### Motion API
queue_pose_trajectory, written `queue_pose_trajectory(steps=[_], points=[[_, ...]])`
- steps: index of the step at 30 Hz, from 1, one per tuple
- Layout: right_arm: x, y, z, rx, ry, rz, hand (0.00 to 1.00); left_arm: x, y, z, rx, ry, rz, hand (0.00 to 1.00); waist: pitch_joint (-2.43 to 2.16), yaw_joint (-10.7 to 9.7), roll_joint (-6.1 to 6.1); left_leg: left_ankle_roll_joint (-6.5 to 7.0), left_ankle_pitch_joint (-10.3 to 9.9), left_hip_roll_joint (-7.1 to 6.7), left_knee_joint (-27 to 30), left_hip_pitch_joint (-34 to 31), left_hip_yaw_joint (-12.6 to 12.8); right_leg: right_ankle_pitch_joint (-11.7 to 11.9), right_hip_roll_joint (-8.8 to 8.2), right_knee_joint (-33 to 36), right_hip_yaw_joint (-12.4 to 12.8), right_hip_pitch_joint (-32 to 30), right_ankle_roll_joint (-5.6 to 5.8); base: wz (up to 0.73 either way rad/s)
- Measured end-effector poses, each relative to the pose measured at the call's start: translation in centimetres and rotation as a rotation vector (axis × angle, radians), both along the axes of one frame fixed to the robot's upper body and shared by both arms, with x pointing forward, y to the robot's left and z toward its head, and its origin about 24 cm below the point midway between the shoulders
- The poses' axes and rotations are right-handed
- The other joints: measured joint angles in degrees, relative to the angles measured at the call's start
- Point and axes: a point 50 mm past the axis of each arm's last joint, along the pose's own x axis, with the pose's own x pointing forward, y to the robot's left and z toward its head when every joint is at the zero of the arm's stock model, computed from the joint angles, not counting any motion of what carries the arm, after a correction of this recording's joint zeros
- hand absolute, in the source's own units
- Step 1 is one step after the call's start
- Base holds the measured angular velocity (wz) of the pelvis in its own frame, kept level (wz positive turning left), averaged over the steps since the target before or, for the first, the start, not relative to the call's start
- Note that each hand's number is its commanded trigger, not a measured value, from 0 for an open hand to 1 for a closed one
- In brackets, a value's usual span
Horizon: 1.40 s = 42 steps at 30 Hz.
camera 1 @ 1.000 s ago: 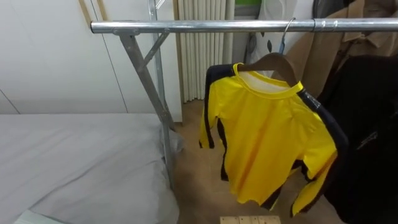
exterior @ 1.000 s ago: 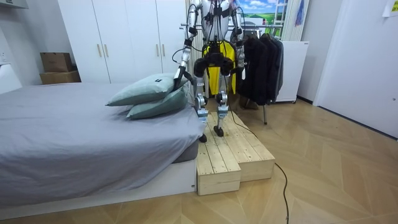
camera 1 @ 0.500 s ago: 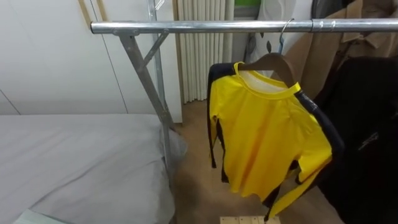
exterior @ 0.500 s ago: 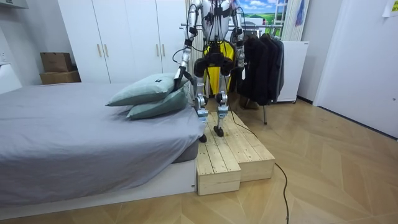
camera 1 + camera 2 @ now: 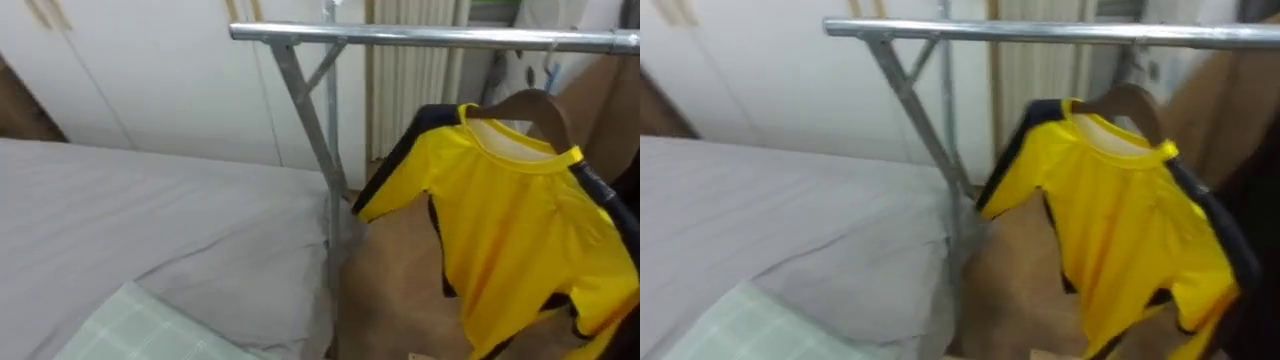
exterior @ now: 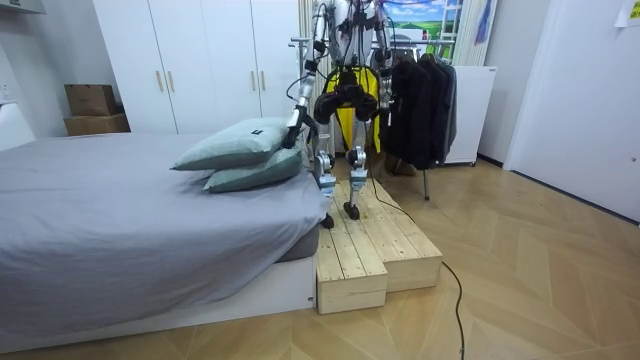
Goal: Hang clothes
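I stand on a stepped platform of pale wooden planks (image 6: pixel 372 240) beside the bed, facing the clothes rack. Seen from my head, the long-sleeved yellow shirt with black trim (image 5: pixel 520 230) is at 3 o'clock. It hangs on a brown wooden hanger (image 5: pixel 537 102), whose hook goes up to the silver metal rail (image 5: pixel 400 36) running across 12 o'clock. One black-edged sleeve sticks out towards 9 o'clock, near the slanted metal brace (image 5: pixel 303 95) that drops from the rail's end towards the rack's upright post. The shirt's hem falls to 5 o'clock. Just beside the shirt, at 2 o'clock, hangs a tan garment (image 5: pixel 612 100).

Behind the rail, white wardrobe doors (image 5: pixel 150 70) stand at 10 to 11 o'clock, and a white ribbed panel (image 5: pixel 410 100) is at 12 o'clock. The bed's grey sheet (image 5: pixel 150 220) spreads from 9 to 7 o'clock, its edge right next to the rack's post. A pale green checked pillow (image 5: pixel 130 325) lies on it at 7 o'clock.

In the room view I am at 12 o'clock. My left robot hand (image 6: pixel 296 116) hangs low at my side, towards the bed. My right robot hand (image 6: pixel 384 101) is at my other side, in front of a row of dark coats (image 6: pixel 420 100) on the same rack. For both, I cannot tell whether they are released, clenched or grasping anything
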Motion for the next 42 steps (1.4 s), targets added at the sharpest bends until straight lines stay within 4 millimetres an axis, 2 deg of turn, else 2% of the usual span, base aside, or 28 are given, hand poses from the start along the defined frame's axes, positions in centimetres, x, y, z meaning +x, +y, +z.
queue_pose_trajectory(steps=[1, 2, 3, 4, 5, 6, 7, 9, 10, 13, 15, 16, 17, 18, 19, 20, 21, 23, 24, 25, 27, 29, 30, 32, 33, 38, 39, 42], points=[[-0.1, 0.1, -0.1, 0.003, 0.008, 0.003, 0.0, 0.1, -0.1, 0.0, -0.011, -0.009, -0.012, 0.0, -0.04, 0.09, -0.1, 0.44, -0.25, 0.81, 1.24, -0.25, 2.49, -0.4, -0.28, 0.13, -1.55, 0.17, -0.03, 1.31], [-0.2, 0.2, -0.1, 0.002, 0.031, 0.025, 0.0, 0.6, -0.4, -0.1, -0.03, -0.03, -0.031, 0.0, -0.25, 0.59, -0.49, 1.17, -1.74, 2.49, 4.64, -0.18, 7.59, -1.15, -0.78, 0.65, -4.14, 0.45, -0.07, 1.28], [-0.3, 0.1, -0.1, -0.001, 0.048, 0.032, 0.0, 1.2, -0.7, -0.2, -0.051, -0.055, -0.042, 0.0, -0.3, 0.59, -0.5, 1.4, -3.76, 3.99, 8.99, 0.27, 11.09, -1.63, -0.91, 0.64, -7.18, 1.21, -0.18, 1.3], [-0.5, 0.1, -0.1, -0.001, 0.057, 0.029, 0.0, 1.7, -0.7, -0.2, -0.064, -0.068, -0.045, 0.0, -0.33, 0.52, -0.48, 1.3, -4.78, 4.93, 11.11, 0.58, 12.5, -1.93, -0.95, 0.63, -8.92, 1.61, -0.26, 1.48], [-0.8, 0.0, -0.1, -0.005, 0.075, 0.02, 0.0, 2.5, -0.8, -0.2, -0.081, -0.095, -0.051, 0.0, -0.25, 0.15, -0.35, 1.23, -6.44, 6.62, 14.33, 1.63, 14.21, -2.47, -0.96, 0.61, -12.44, 2.56, -0.27, 1.57], [-1.4, 0.0, -0.2, -0.009, 0.09, -0.007, 0.0, 3.0, -0.8, -0.2, -0.084, -0.11, -0.065, 0.0, -0.2, -0.01, -0.37, 1.0, -7.66, 7.58, 15.53, 3.6, 15.18, -2.99, -0.98, 0.63, -15.88, 3.62, -0.14, 1.55], [-1.6, -0.1, -0.2, -0.012, 0.095, -0.023, 0.0, 2.9, -0.8, -0.2, -0.082, -0.101, -0.085, 0.0, -0.2, -0.12, -0.37, 0.59, -8.15, 7.69, 15.48, 4.76, 15.29, -3.32, -0.99, 0.63, -17.4, 4.17, -0.01, 1.44], [-2.9, -0.2, -0.2, -0.01, 0.108, -0.09, 0.0, 2.7, -0.8, -0.2, -0.082, -0.091, -0.11, 0.0, -0.26, -0.69, -0.17, -0.39, -9.42, 7.31, 12.57, 8.5, 16.19, -4.08, -1.03, 0.51, -22.85, 5.47, 0.68, 1.37], [-3.1, -0.2, -0.2, -0.008, 0.11, -0.103, 0.0, 2.6, -0.8, -0.2, -0.085, -0.089, -0.11, 0.0, -0.29, -0.79, -0.12, -0.63, -9.63, 7.15, 11.33, 9.12, 16.76, -4.17, -1.05, 0.51, -24.13, 5.56, 0.8, 1.27], [-2.9, -0.3, -0.2, -0.013, 0.103, -0.108, 0.0, 2.7, -0.8, -0.2, -0.095, -0.102, -0.11, 0.0, -0.39, -1.11, -0.17, -0.98, -9.76, 4.77, 2.92, 10.42, 18.29, -4.33, -2.32, 1.71, -29.99, 4.9, 1.08, 0.94], [-2.8, -0.2, -0.2, -0.013, 0.102, -0.107, 0.0, 2.7, -0.7, -0.1, -0.086, -0.102, -0.111, 0.0, -0.51, -1.04, -0.87, -1.62, -8.79, 3.85, 1.02, 10.29, 18.02, -4.38, -3.52, 2.73, -31.37, 4.52, 1.16, 0.41], [-2.7, -0.3, -0.2, -0.015, 0.1, -0.109, 0.0, 2.8, -0.7, -0.1, -0.083, -0.103, -0.113, 0.0, -0.55, -1.03, -0.97, -1.45, -8.63, 3.64, 0.48, 9.99, 17.91, -4.37, -3.89, 3.1, -31.65, 4.37, 1.21, 0.22], [-2.6, -0.3, -0.2, -0.018, 0.097, -0.114, 0.0, 2.8, -0.6, -0.1, -0.082, -0.104, -0.114, 0.0, -0.65, -1.03, -1.11, -1.17, -8.56, 3.59, 0.03, 9.75, 17.6, -4.23, -4.53, 3.78, -31.8, 4.07, 1.87, 0.13], [-2.6, -0.3, -0.2, -0.018, 0.095, -0.127, 0.0, 2.7, -0.6, -0.1, -0.082, -0.101, -0.112, 0.0, -0.93, -1.16, -0.95, -0.82, -8.34, 3.47, -0.83, 9.77, 17.21, -3.54, -4.79, 4.52, -31.65, 3.97, 3.78, 0.12], [-2.6, -0.3, -0.2, -0.02, 0.096, -0.132, 0.0, 2.7, -0.6, -0.1, -0.081, -0.1, -0.111, 0.0, -1.04, -1.35, -0.86, -0.54, -8.15, 3.42, -1.2, 9.78, 16.95, -3.13, -4.89, 4.63, -31.27, 3.97, 4.45, 0.24], [-2.7, -0.2, -0.2, -0.02, 0.096, -0.145, 0.0, 2.7, -0.4, -0.1, -0.078, -0.096, -0.111, 0.0, -0.97, -1.76, -1.14, -0.13, -7.77, 3.25, -1.5, 9.77, 16.12, -2.45, -5.03, 4.69, -29.3, 4.05, 5.0, 0.38], [-2.7, 0.1, -0.3, -0.012, 0.102, -0.15, 0.0, 2.7, -0.1, 0.0, -0.07, -0.097, -0.114, 0.0, -1.11, -2.26, -1.44, 0.48, -7.41, 2.8, -1.54, 9.77, 15.1, -2.12, -5.05, 4.65, -26.75, 4.33, 4.8, 0.43], [-2.7, 0.4, -0.4, 0.001, 0.104, -0.159, 0.0, 2.7, 0.2, 0.1, -0.063, -0.102, -0.113, 0.0, -1.19, -2.43, -2.06, 1.07, -7.1, 2.14, -1.7, 9.76, 13.83, -1.63, -5.35, 4.72, -24.2, 4.64, 4.49, 0.43], [-2.7, 0.5, -0.4, 0.002, 0.107, -0.157, 0.0, 2.7, 0.2, 0.1, -0.064, -0.104, -0.109, 0.0, -1.17, -2.47, -2.24, 1.36, -6.92, 1.68, -1.77, 9.8, 12.61, -1.36, -5.59, 5.06, -21.53, 4.85, 4.63, 0.47], [-2.7, 0.5, -0.4, 0.003, 0.109, -0.155, 0.0, 2.7, 0.2, 0.1, -0.064, -0.103, -0.107, 0.0, -1.15, -2.5, -2.33, 1.57, -6.9, 1.36, -1.83, 9.86, 11.98, -1.36, -5.75, 5.22, -20.11, 4.99, 4.63, 0.57], [-2.8, 0.6, -0.5, 0.006, 0.112, -0.155, 0.0, 2.4, 0.2, 0.0, -0.072, -0.103, -0.101, 0.0, -0.9, -2.75, -2.24, 2.44, -6.84, 0.57, -1.75, 9.97, 9.23, -0.77, -5.84, 4.9, -15.51, 6.2, 5.38, 0.64], [-2.8, 0.9, -0.5, 0.016, 0.107, -0.164, 0.0, 2.1, 0.2, 0.0, -0.075, -0.104, -0.081, 0.0, -0.96, -2.91, -2.16, 3.18, -6.95, -0.03, -1.7, 9.95, 6.74, -0.2, -5.73, 4.32, -12.19, 7.3, 6.3, 0.7], [-3.0, 1.0, -0.5, 0.024, 0.103, -0.192, 0.0, 1.6, 0.2, 0.0, -0.079, -0.094, -0.063, 0.0, -0.92, -2.95, -2.19, 3.65, -6.95, -0.52, -1.69, 9.95, 5.11, 0.02, -5.7, 4.28, -8.85, 7.78, 6.66, 0.71], [-3.3, 1.2, -0.6, 0.032, 0.104, -0.215, 0.0, 1.4, 0.2, 0.0, -0.087, -0.092, -0.04, 0.0, -0.91, -2.89, -2.12, 4.24, -7.16, -1.23, -1.37, 9.88, 2.91, 0.34, -5.62, 4.31, -4.15, 8.42, 7.49, 0.65], [-3.1, 1.2, -0.6, 0.032, 0.098, -0.225, 0.0, 0.8, 0.2, 0.0, -0.093, -0.081, -0.034, 0.0, -0.87, -2.86, -2.17, 4.62, -7.3, -1.73, -1.23, 9.82, 1.87, 0.41, -5.73, 4.24, -2.73, 8.8, 7.87, 0.61], [-2.9, 1.2, -0.6, 0.03, 0.091, -0.228, 0.0, -0.2, 0.1, 0.0, -0.118, -0.048, -0.024, 0.0, -0.81, -2.69, -2.12, 6.17, -7.62, -3.64, -0.14, 8.77, -3.1, 0.9, -5.88, 3.42, -0.76, 10.27, 8.79, 0.48], [-2.8, 1.3, -0.6, 0.032, 0.09, -0.228, 0.0, -0.2, 0.1, -0.1, -0.124, -0.049, -0.023, 0.0, -0.81, -2.46, -2.17, 6.5, -7.7, -4.04, 0.05, 8.71, -4.15, 1.17, -5.83, 2.44, 0.37, 11.01, 9.44, 0.6], [-2.2, 1.5, -0.6, 0.041, 0.08, -0.215, 0.0, 0.2, 0.0, -0.1, -0.119, -0.061, -0.027, 0.0, -0.76, -1.1, -2.38, 6.97, -7.83, -4.82, 0.13, 8.63, -5.05, 1.26, -5.41, 0.2, 6.17, 11.49, 9.92, 0.25]])
